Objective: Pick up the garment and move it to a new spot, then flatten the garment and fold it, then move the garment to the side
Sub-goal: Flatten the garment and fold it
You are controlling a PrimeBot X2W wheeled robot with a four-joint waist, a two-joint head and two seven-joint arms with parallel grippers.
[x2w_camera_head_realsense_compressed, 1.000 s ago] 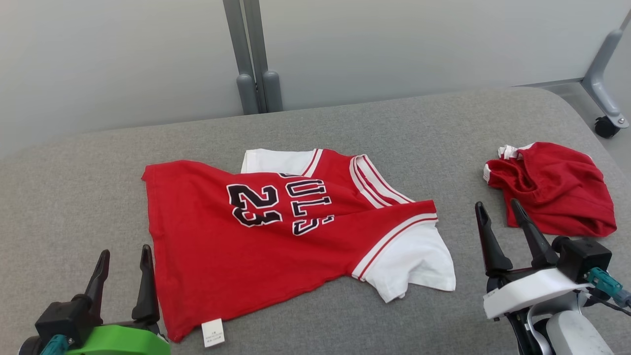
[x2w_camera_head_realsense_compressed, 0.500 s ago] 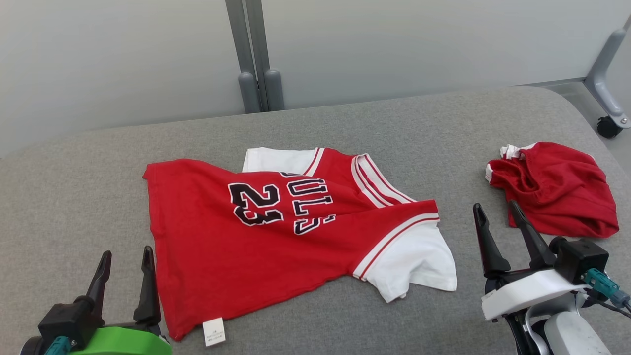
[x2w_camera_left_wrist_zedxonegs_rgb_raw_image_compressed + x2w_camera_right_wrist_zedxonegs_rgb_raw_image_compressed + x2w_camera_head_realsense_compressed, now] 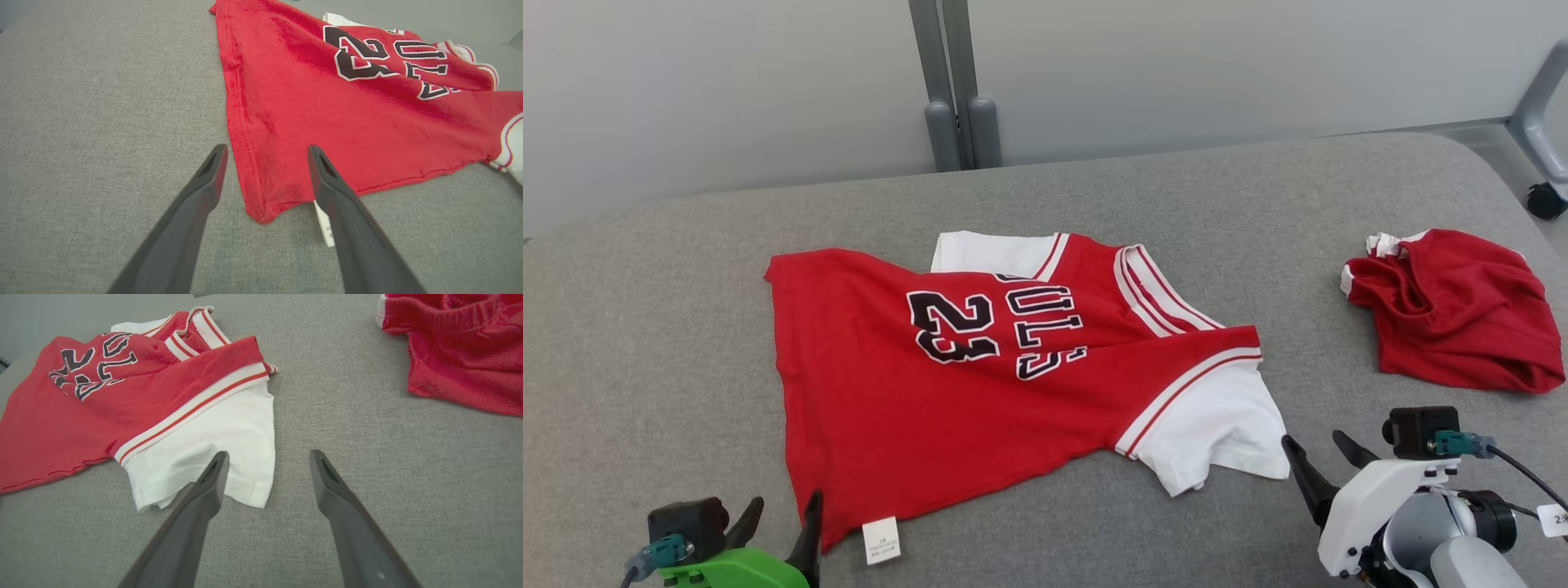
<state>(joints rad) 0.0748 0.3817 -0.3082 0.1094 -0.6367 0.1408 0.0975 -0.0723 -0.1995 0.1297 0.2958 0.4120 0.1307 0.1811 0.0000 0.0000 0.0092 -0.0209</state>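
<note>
Garment (image 3: pixel 947 384), a red jersey T-shirt, lies mostly flat in the middle of the grey tabletop (image 3: pixel 645 327), with its hem toward the left edge and its striped collar (image 3: pixel 1152 290) toward the right. The black-and-white lettering (image 3: pixel 996 322) faces up, and a diagonal fold of red cloth runs over its lower part. One white sleeve (image 3: pixel 1217 425) points to the near edge, while the other (image 3: pixel 988 251) peeks out on the far side. A small white label (image 3: pixel 881 539) sticks out at the near hem corner. The left gripper (image 3: pixel 788 496) is at the near left, jaws spread wide and holding nothing. In the left wrist view its two fingers stand to either side of that hem corner, one of them covering part of the label; whether they touch the cloth cannot be told. The right gripper (image 3: pixel 1312 437) is at the near right, just beside the near sleeve, also wide open and empty. In the right wrist view one finger overlaps the sleeve's edge and the other is over bare tabletop. A second, crumpled red garment (image 3: pixel 1454 310) sits near the right edge, well apart from the first.
</note>
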